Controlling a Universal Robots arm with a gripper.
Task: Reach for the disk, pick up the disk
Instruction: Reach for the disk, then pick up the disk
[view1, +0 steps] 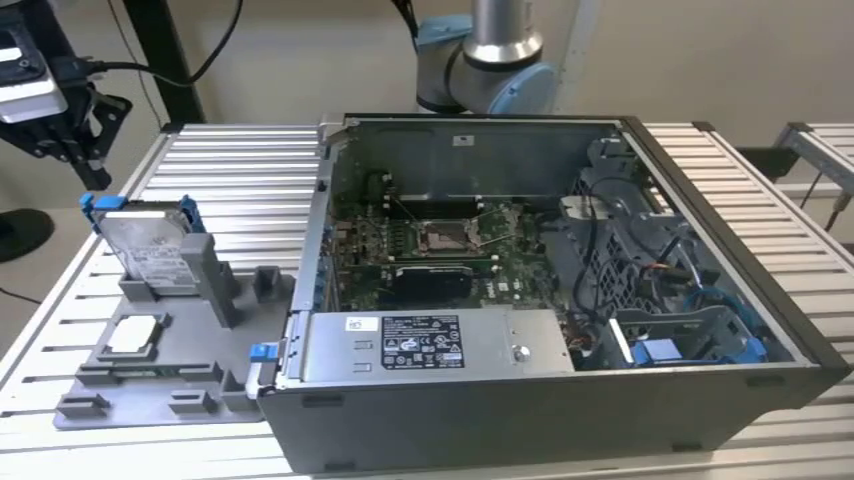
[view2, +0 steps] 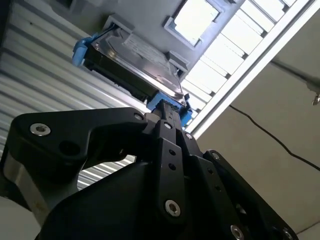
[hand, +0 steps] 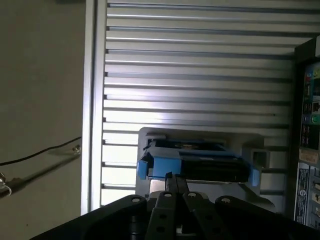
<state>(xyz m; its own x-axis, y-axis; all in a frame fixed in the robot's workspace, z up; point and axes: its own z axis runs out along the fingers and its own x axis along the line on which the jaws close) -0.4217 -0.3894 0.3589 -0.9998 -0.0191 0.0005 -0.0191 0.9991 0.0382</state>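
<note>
Exterior view of an open computer case on a slatted metal tabletop, with a grey fixture tray just beside it at the lower left of the frame.

The disk stands on edge in a slot of the tray at the left of the frame, its bright blue side rails framing the silver body. Its face carries a white printed label whose wording cannot be made out. A small square silver-white chip lies flat in the tray below the disk in the frame.

A long grey metal box along the near side of the case bears a black-and-white sticker; its print also cannot be made out.

The arm rises behind the case at the top centre of the frame. The black claw hangs at the upper left, pointing down just above the disk's upper blue rail and apart from it.

In the second wrist view, the claw points at a blue end of the disk. In the first wrist view, the claw lines up with the top edge of the disk. In both wrist views its fingers are drawn narrowly together and hold nothing.
</note>
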